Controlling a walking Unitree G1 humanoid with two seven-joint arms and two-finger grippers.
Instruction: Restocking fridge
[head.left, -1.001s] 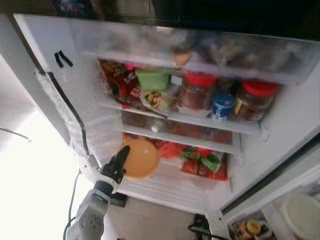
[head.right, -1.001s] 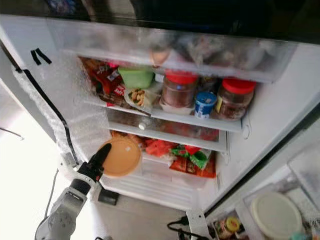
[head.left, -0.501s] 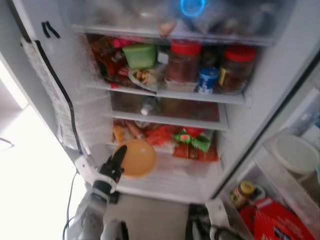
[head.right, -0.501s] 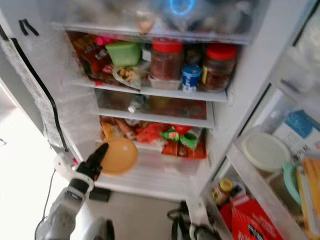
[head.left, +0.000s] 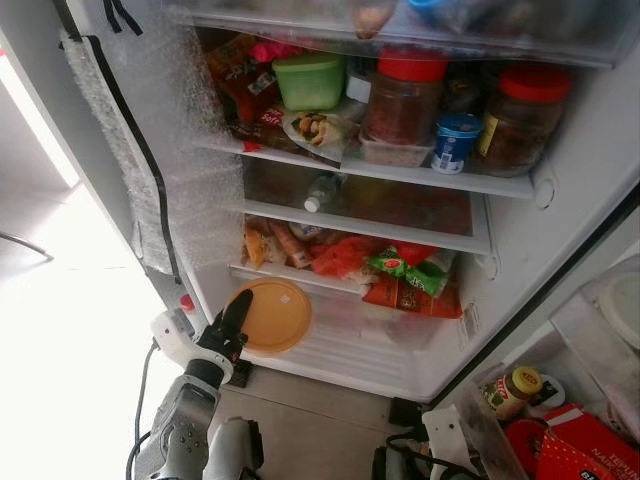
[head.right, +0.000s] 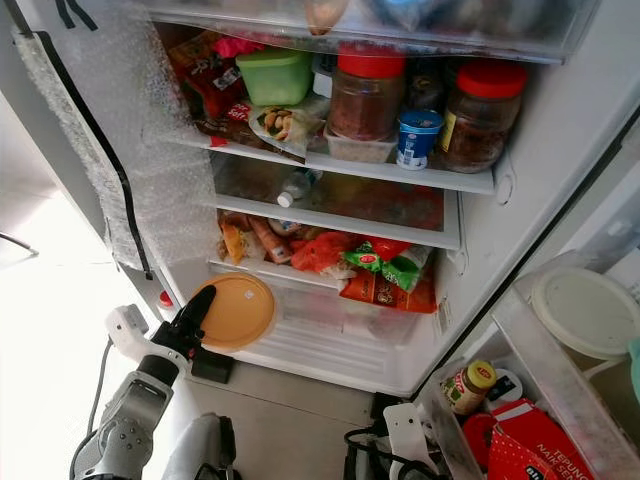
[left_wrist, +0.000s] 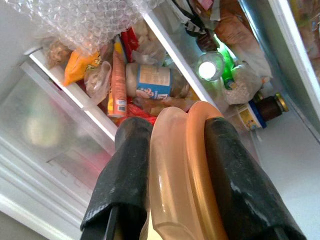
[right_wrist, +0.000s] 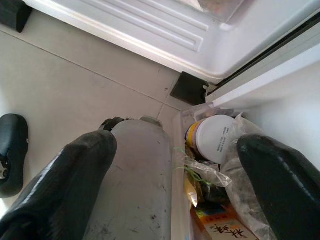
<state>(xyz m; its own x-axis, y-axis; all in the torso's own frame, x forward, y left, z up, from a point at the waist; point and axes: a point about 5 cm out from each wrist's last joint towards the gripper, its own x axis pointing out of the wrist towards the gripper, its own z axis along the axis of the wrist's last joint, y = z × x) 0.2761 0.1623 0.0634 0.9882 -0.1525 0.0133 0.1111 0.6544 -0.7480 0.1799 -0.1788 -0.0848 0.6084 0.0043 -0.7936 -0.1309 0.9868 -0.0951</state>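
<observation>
The fridge stands open, its shelves (head.left: 360, 170) packed with food. My left gripper (head.left: 232, 318) is shut on a round orange lidded container (head.left: 272, 315), holding it on edge at the lower left of the fridge, in front of the clear bottom drawer (head.left: 390, 335). In the left wrist view the container's rim (left_wrist: 182, 165) sits clamped between both black fingers (left_wrist: 127, 170). In the right wrist view, my right gripper (right_wrist: 172, 175) hangs low over the floor with its fingers (right_wrist: 65, 185) wide open and nothing between them.
A green box (head.left: 308, 80), red-lidded jars (head.left: 405, 95) and a blue cup (head.left: 458, 135) fill the top shelf. Snack packets (head.left: 400, 275) lie above the drawer. Bubble wrap (head.left: 165, 150) lines the left wall. The door bin at right holds a yellow-lidded jar (head.left: 515, 388) and a white lid (head.right: 585, 310).
The camera has tilted and shifted, bringing the door bins at right into view. The left gripper still holds the orange container at the fridge's lower left.
</observation>
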